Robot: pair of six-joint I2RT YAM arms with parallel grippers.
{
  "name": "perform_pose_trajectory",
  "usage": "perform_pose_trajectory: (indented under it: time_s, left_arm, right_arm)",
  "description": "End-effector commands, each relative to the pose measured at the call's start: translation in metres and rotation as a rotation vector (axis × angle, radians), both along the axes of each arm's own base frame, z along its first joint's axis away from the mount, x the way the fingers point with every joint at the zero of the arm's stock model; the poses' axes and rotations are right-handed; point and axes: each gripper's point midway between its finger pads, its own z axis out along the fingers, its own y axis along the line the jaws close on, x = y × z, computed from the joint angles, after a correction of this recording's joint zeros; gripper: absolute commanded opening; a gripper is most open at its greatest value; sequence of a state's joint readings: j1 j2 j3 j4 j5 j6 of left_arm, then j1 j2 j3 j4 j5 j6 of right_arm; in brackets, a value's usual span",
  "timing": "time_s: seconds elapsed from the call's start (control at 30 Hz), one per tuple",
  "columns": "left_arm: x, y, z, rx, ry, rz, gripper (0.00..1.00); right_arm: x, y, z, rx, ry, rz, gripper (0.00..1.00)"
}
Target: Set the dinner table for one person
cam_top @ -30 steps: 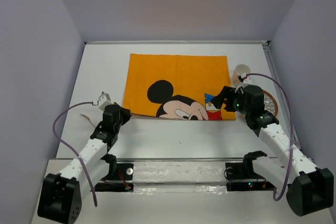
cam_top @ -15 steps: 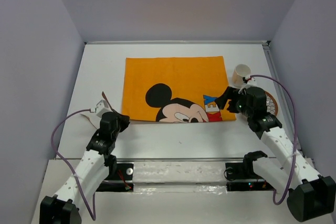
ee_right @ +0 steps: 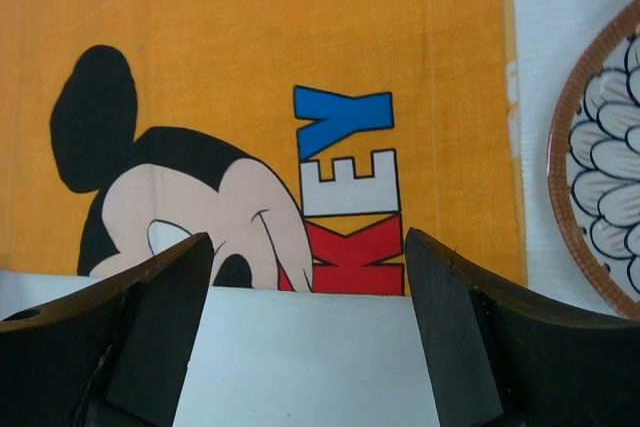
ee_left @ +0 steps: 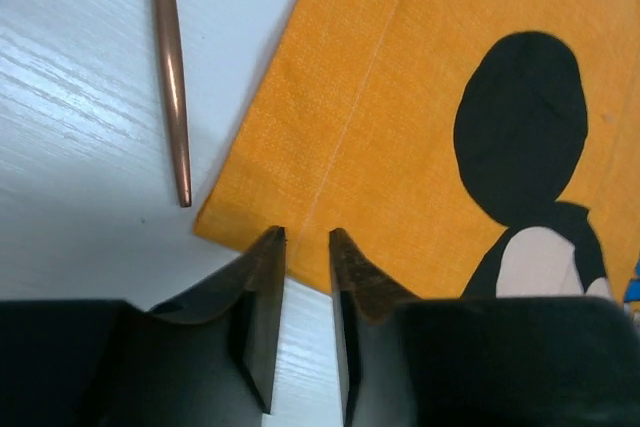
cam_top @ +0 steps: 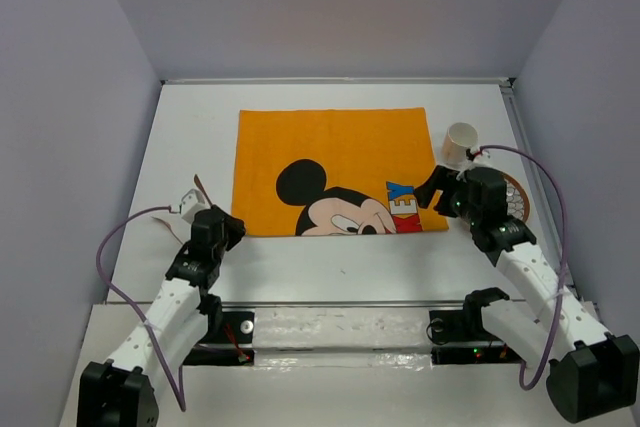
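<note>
Because the plate [ee_right: 600, 177] lies at frame right, beside the right gripper [ee_right: 305, 242], whose jaws gape empty, that arm is nearer; the left gripper [ee_left: 305, 237], barely parted, holds nothing.

The dinner table [cam_top: 330, 257] offers a bare white strip along its near edge, between the orange mat [cam_top: 330, 142] and the arm bases, and a gripper could pass there. A second bare band runs beyond the mat's far edge. On the left side, a thin copper rod [ee_left: 171, 67] lies just beside the mat's edge and narrows that lane. The left gripper [ee_left: 306, 237], jaws narrowly parted, occupies the mat's near left corner. The right side is tight: a cream cup [cam_top: 460, 139] stands off the far right corner, a patterned plate [ee_right: 600, 157] lies nearer, and the right gripper [ee_right: 305, 247], jaws wide, hangs above the mat's near edge beside the plate. Grey walls [cam_top: 60, 97] bound three sides.
</note>
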State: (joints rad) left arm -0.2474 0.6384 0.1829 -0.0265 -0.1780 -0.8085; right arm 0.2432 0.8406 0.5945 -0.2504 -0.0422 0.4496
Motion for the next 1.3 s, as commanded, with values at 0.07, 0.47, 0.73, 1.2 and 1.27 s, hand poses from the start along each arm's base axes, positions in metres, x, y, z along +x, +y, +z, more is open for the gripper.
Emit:
perform_pose_trajectory:
  time_s: [0.07, 0.47, 0.73, 1.2, 1.27]
  left_arm:
    - [0.037, 0.008, 0.062, 0.039, -0.187, 0.030, 0.52]
    - [0.055, -0.037, 0.170, 0.012, -0.439, -0.218, 0.56]
    - [0.038, -0.063, 0.250, 0.077, -0.605, -0.413, 0.57]
    - [0.019, -0.073, 0.262, 0.191, -0.681, -0.515, 0.62]
    - [0.018, -0.073, 0.262, 0.201, -0.681, -0.515, 0.62]
  right_arm:
    - [-0.008, -0.019, -0.038, 0.034, 0.090, -0.180, 0.73]
    - [-0.024, -0.016, -0.094, 0.135, 0.297, -0.300, 0.38]
    - [-0.037, -0.022, -0.114, 0.178, 0.332, -0.380, 0.41]
    - [-0.031, -0.033, -0.134, 0.207, 0.377, -0.537, 0.46]
    - [-0.033, -0.030, -0.140, 0.225, 0.405, -0.543, 0.37]
